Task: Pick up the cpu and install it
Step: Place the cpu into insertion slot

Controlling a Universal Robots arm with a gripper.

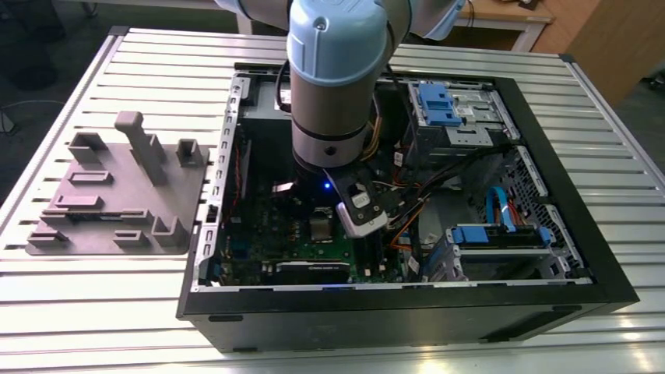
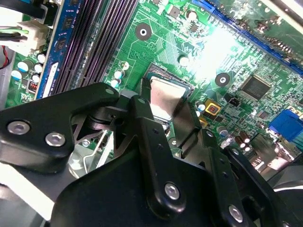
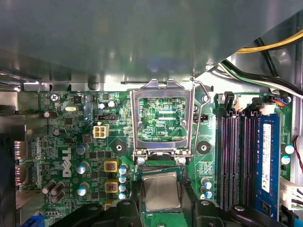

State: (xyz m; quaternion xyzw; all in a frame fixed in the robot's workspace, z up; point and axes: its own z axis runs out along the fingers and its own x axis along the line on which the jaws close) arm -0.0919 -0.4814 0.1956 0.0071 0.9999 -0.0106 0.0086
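The tool (image 3: 162, 204) is part open around the cpu (image 3: 162, 190) — in both wrist views its black fingers (image 2: 144, 127) are at the chip's two opposite edges. The cpu lies at the socket of the green motherboard (image 3: 75, 142), just beside the hinged-open load frame (image 3: 163, 86); I cannot tell whether it is fully seated. In the exterior view the arm (image 1: 332, 78) reaches down into the open computer case (image 1: 416, 323) on the slatted worktop (image 1: 104, 312).
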